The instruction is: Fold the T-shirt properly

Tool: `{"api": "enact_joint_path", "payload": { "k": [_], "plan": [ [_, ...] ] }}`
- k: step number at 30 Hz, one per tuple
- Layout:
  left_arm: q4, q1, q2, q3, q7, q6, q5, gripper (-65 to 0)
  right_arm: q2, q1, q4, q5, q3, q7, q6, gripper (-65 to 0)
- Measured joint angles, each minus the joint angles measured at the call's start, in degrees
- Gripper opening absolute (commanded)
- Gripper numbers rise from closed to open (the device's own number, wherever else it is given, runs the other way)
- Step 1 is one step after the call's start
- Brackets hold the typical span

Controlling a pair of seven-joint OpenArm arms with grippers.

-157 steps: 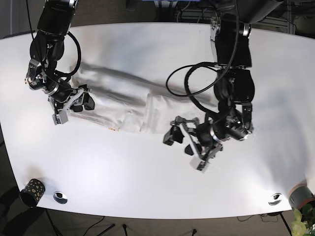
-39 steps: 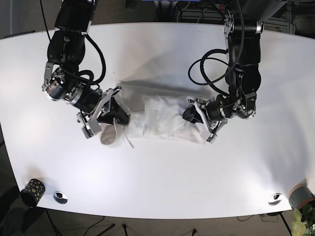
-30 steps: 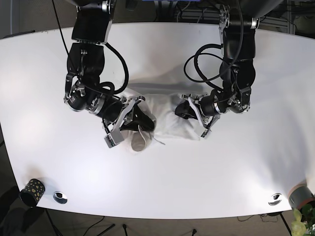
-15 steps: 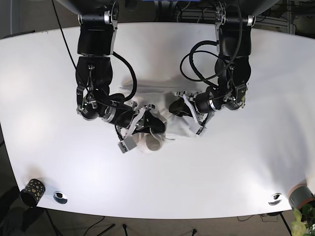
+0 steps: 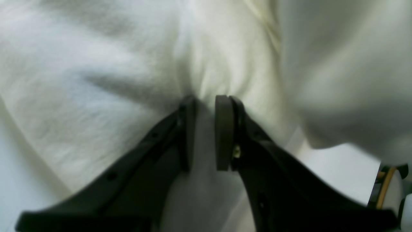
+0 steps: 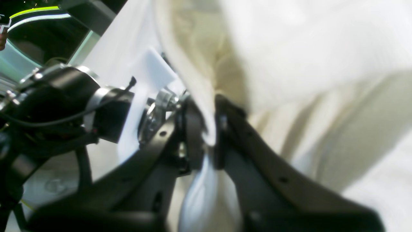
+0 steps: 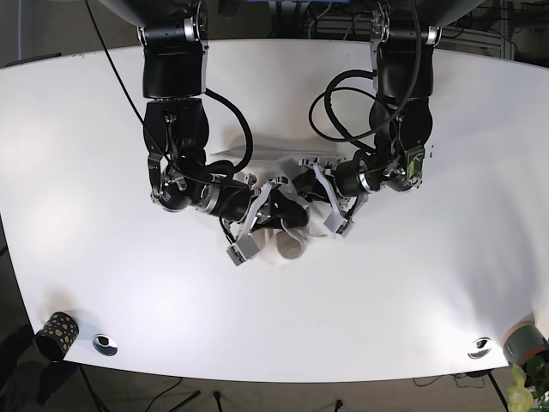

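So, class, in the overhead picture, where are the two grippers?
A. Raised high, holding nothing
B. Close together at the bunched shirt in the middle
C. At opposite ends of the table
B: the left gripper and right gripper meet at the bunched shirt, each clamping a fold of cloth.

Evenly and brightly lit from overhead in the base view, with the white table (image 7: 446, 283) close to blown out and only soft, short shadows under the arms and along the T-shirt (image 7: 292, 245). Slight barrel bending at the table's far corners. Sharp overall there. Soft and smeared in both wrist views: cloth folds out of focus, dim grey shading in the creases, dark fingers (image 5: 222, 132) fairly crisp in the left one, heavy blur across the right one
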State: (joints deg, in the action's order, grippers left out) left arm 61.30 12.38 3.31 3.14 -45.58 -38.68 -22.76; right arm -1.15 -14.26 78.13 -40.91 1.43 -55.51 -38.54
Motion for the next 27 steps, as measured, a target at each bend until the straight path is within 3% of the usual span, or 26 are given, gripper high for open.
{"api": "enact_joint_path", "payload": {
  "k": [2,5,7,15,21,27],
  "plan": [
    [0.0,0.0,0.0,0.0,0.0,0.0,0.0,-55.4,0.0,0.2,-0.3,0.0,0.0,0.0,-0.02,-38.2],
    [0.0,0.0,0.0,0.2,0.0,0.0,0.0,-55.4,0.1,0.1,-0.3,0.0,0.0,0.0,-0.02,-27.3],
    [0.0,0.0,0.1,0.2,-0.1,0.0,-0.3,-54.4,0.1,0.0,0.3,-0.2,0.0,0.0,0.0,-23.8],
    [5.8,-1.4,-1.9,-0.2,-5.2,0.9,-9.2,-49.4,1.4,1.3,6.5,-1.3,0.0,0.2,-0.48,-23.5],
    [18.0,-5.6,-8.8,0.1,-9.0,1.3,-13.2,-49.4,4.0,4.5,7.0,-0.8,0.0,-0.2,-0.48,-23.5],
    [25.5,-9.6,-15.4,-0.2,-10.7,0.9,-14.4,-49.4,4.3,7.8,7.7,-0.8,-0.1,-0.2,-0.48,-23.5]
  ]
}}
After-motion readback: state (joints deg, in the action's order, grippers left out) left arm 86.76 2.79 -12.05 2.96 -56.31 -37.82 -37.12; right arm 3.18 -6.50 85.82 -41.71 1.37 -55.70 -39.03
